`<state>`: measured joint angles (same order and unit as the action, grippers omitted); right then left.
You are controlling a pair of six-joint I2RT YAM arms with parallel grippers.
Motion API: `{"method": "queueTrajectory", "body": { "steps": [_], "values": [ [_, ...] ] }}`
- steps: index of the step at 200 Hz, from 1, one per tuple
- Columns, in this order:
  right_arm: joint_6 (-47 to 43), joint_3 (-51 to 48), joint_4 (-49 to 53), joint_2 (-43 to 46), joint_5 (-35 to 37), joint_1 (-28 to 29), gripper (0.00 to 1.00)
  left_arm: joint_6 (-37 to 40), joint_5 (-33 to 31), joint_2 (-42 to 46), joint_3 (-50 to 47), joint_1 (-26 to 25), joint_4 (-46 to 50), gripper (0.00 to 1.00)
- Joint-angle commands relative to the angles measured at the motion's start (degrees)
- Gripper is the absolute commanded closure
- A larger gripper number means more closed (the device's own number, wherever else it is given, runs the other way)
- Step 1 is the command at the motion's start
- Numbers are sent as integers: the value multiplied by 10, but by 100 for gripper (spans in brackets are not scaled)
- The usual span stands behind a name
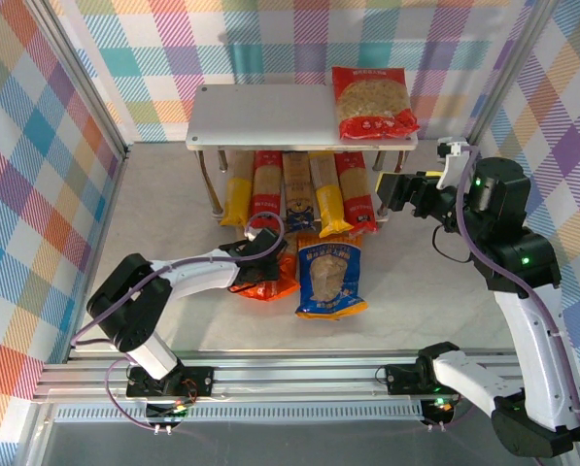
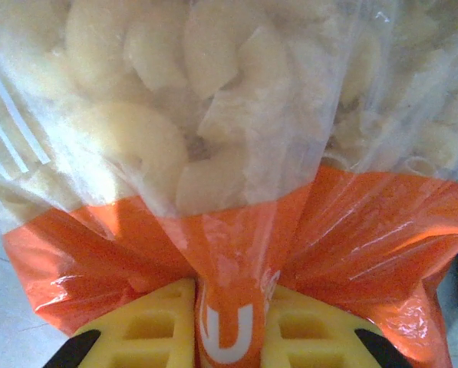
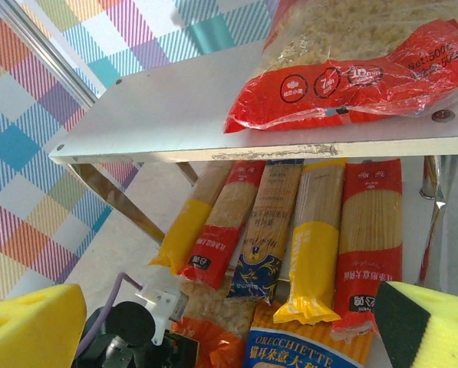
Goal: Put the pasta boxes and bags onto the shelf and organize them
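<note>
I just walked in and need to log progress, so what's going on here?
The left gripper is pinching the edge of the orange bag, which lies on the table beside the blue bag. The right gripper hangs open by the right end of the shelf. The red bag lies on the top tier, and five spaghetti packs lie side by side underneath.

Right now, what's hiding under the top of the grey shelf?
Five long spaghetti packs lie side by side: yellow, red, tan, yellow, red. The shelf covers their far ends, so I can't see how far back they go.
</note>
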<state>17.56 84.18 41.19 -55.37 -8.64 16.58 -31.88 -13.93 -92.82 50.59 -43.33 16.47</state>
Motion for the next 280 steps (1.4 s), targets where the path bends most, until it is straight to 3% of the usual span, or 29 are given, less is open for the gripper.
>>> {"method": "queueTrajectory", "body": {
  "steps": [1, 123, 209, 280],
  "values": [
    [10, -9, 1, 6, 2, 2, 3, 18, 50, 24, -30, -3, 42, 100],
    [58, -115, -6, 1, -34, 3, 4, 54, 72, 249, 9, -3, 178, 100],
    [63, -135, -10, 4, -44, 4, 4, 74, 65, 392, 131, -3, 318, 100],
    [65, -159, -11, -14, -44, 11, 4, 115, 68, 425, 256, -3, 367, 100]
  ]
}}
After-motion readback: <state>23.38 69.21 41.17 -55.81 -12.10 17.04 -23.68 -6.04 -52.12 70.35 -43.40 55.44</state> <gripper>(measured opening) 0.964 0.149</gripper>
